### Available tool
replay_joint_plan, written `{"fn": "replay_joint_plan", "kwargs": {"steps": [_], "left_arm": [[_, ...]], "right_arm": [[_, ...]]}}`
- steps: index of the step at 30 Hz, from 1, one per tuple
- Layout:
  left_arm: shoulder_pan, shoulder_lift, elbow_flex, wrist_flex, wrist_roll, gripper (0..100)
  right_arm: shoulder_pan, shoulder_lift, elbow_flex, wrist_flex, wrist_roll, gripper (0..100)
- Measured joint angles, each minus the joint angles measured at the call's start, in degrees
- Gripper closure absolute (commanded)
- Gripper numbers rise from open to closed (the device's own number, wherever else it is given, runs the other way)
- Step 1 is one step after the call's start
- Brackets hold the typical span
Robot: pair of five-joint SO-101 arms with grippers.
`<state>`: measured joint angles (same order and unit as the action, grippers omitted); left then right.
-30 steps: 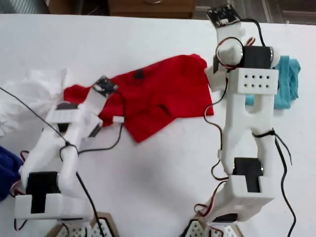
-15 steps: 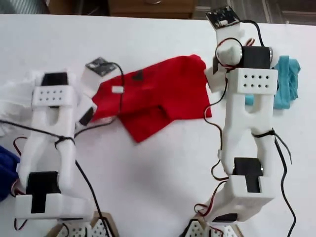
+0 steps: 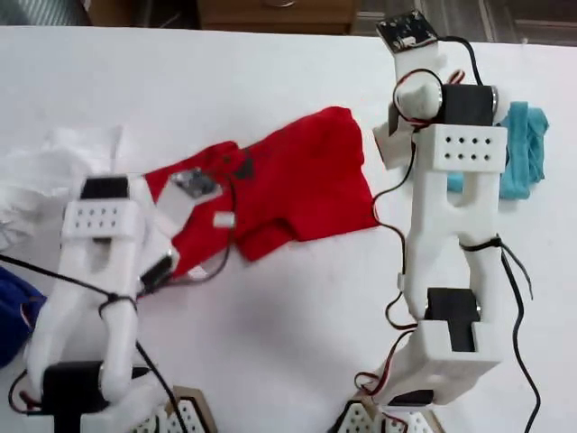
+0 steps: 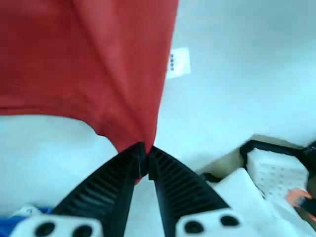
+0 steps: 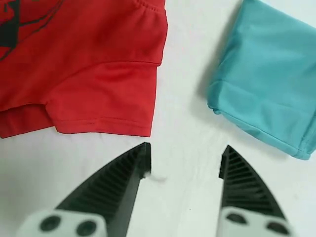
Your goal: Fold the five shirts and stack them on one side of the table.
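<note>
A red shirt (image 3: pixel 297 176) with a black print lies spread across the middle of the white table (image 3: pixel 270 72). In the high view my left gripper (image 3: pixel 187 212) sits over the shirt's left end. The left wrist view shows that gripper (image 4: pixel 143 154) shut on a pinched edge of the red shirt (image 4: pixel 89 59), which hangs lifted off the table. My right gripper (image 5: pixel 185 158) is open above bare table, between the red shirt's sleeve (image 5: pixel 106 96) and a folded teal shirt (image 5: pixel 269 81). In the high view the right gripper (image 3: pixel 395 126) is at the red shirt's right edge.
A crumpled white shirt (image 3: pixel 50 162) lies at the left edge, and a blue shirt (image 3: pixel 13 311) sits below it. The folded teal shirt (image 3: pixel 527 149) rests at the right side behind the right arm. A small white tag (image 4: pixel 177 62) lies on the table.
My left gripper lifted the red shirt's left end, then carried it toward the front. The whole shirt slid slightly left. The right arm stayed still.
</note>
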<state>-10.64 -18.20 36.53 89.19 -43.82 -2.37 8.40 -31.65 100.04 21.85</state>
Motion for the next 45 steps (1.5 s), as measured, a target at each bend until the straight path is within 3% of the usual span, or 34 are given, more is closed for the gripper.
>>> {"fn": "replay_joint_plan", "kwargs": {"steps": [2,6,10,17,21,27,34,45], "left_arm": [[-0.88,-1.32,5.89,-7.47,-0.62,96],[-2.90,-1.58,12.22,-20.13,-0.70,85],[-3.60,-1.93,10.81,-20.92,-0.70,84],[-3.52,-2.02,-3.69,-18.29,3.87,84],[-3.43,-0.62,-1.85,-25.76,6.95,84],[-4.22,13.98,0.79,-35.08,7.56,84],[-9.49,32.18,-14.86,-33.41,7.74,84],[-12.84,54.07,-54.24,-13.10,7.82,87]], "right_arm": [[0.00,0.00,0.00,0.00,0.00,76.9],[0.00,0.00,0.00,0.00,0.00,76.9],[0.00,0.00,0.18,-3.34,0.00,76.9],[0.00,0.00,7.30,-15.12,0.00,76.9],[0.00,0.00,14.07,-21.63,0.00,76.9],[0.00,0.00,15.82,-25.58,0.00,76.9],[-0.09,0.00,15.82,-25.85,0.00,76.9],[-0.35,0.00,15.82,-25.85,0.00,76.9]]}}
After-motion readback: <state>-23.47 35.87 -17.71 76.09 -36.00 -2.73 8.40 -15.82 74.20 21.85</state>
